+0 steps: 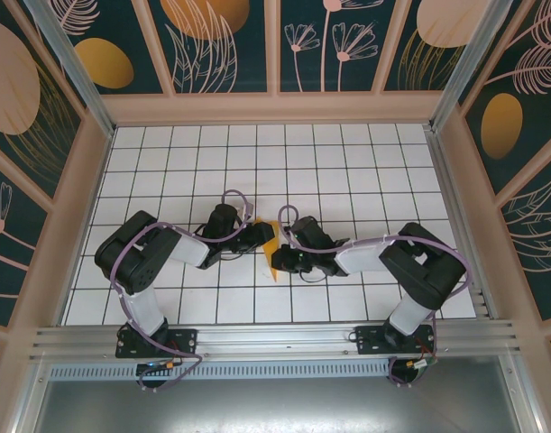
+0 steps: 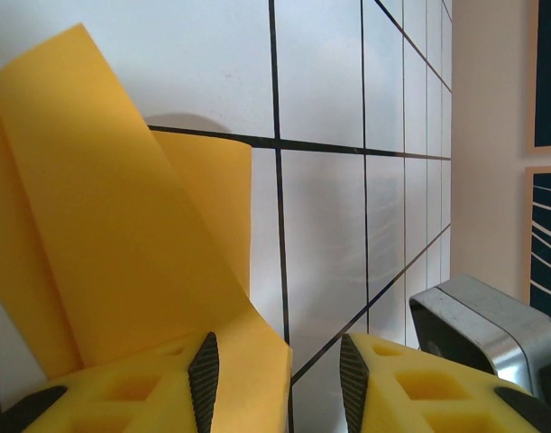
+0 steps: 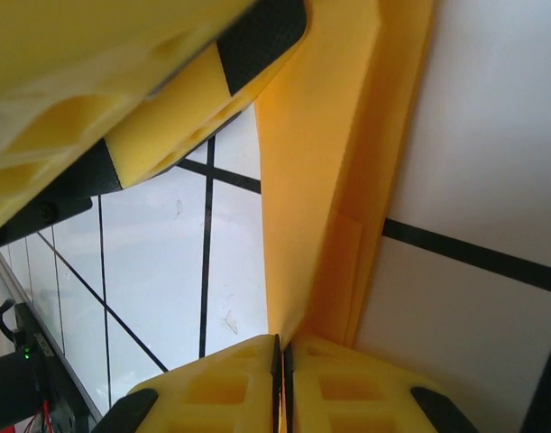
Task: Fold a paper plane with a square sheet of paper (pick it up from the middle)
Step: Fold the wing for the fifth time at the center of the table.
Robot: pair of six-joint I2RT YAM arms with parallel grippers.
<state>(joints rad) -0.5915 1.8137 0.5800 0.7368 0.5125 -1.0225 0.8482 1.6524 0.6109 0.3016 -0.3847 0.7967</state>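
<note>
One paper sheet (image 2: pixel 122 225) — right gripper (image 3: pixel 282 379) tight on it, left gripper (image 2: pixel 277 372) agape.

The sheet of paper (image 1: pixel 272 256) is a plain, warm orange-yellow. Under it the desk (image 1: pixel 257 162) is white, ruled into squares by thin black lines. The walls (image 1: pixel 223 45) are dark teal, with peach and orange ovals and pale line-drawn plants, framed in peach. The left arm (image 1: pixel 144 262) and right arm (image 1: pixel 419 266) are black and white, trailing lilac cables (image 1: pixel 234 196). The left gripper (image 2: pixel 277 383) and right gripper (image 3: pixel 282 379) have yellow fingers (image 2: pixel 410 397) with black pads (image 2: pixel 203 379).
</note>
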